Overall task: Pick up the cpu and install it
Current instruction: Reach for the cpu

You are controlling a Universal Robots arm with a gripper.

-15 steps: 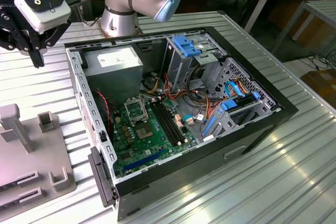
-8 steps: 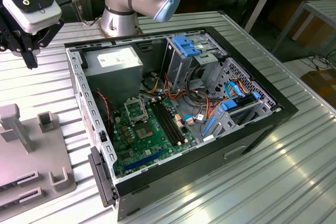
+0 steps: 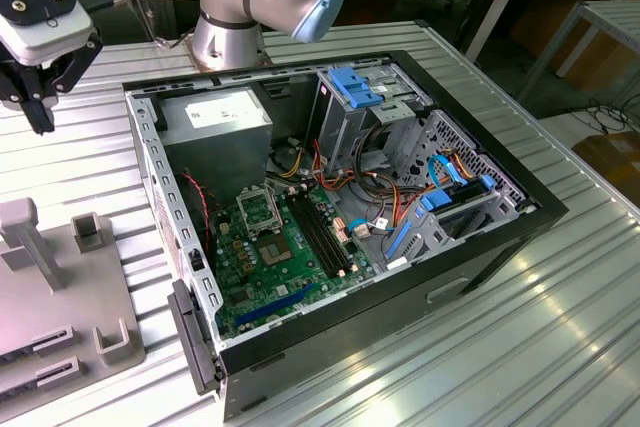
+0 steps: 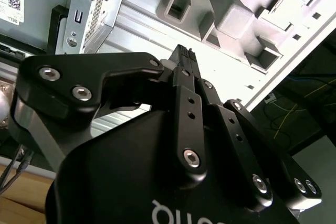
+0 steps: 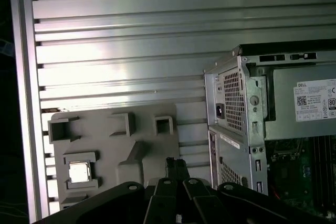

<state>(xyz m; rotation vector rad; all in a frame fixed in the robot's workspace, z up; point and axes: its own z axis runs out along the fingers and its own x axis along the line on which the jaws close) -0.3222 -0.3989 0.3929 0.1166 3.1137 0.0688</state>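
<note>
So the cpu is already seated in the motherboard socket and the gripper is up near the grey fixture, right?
Not quite. The cpu lies in a pocket of the grey fixture on the table, not in the socket; the first wrist view shows it. The gripper is indeed up near that fixture.

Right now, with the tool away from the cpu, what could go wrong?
The cpu sits in a walled pocket of the grey fixture; the tool, shut and off to one side, could strike those walls. The socket lies deep in the case near loose cables, which may snag.
</note>
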